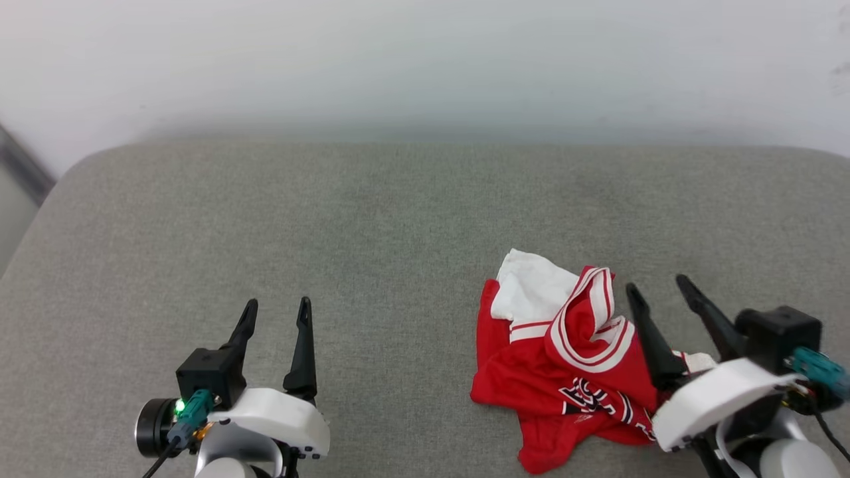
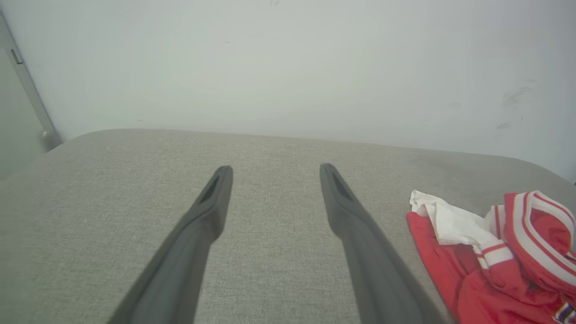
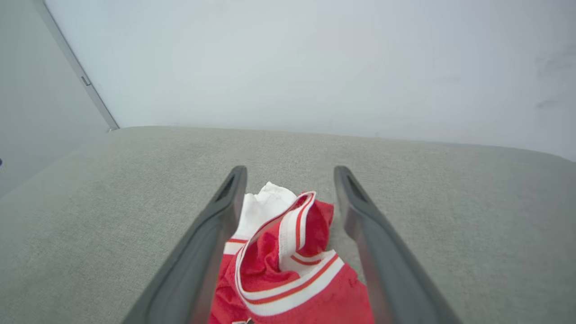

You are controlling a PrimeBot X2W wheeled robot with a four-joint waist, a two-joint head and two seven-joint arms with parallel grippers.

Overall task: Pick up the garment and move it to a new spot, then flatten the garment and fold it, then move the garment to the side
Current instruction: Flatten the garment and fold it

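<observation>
Garment: the garment (image 1: pixel 531 372) lay crumpled on the near right of the surface (image 1: pixel 372 219), neither flattened nor folded.
Right gripper (image 1: pixel 656 283): fingers spread astride the heap, pinching nothing.
Left gripper (image 1: pixel 277 302): fingers spread, well apart from the cloth.
Progress: possibly just set at its new spot; flattening, folding and moving aside remained.
Surface: grey woven fabric, rounded corners.
Room: plain pale wall (image 1: pixel 425 60) behind.

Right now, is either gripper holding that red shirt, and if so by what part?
Nothing is held. Both the left gripper and the right gripper are open; the crumpled shirt lies loose on the cushion.
</observation>
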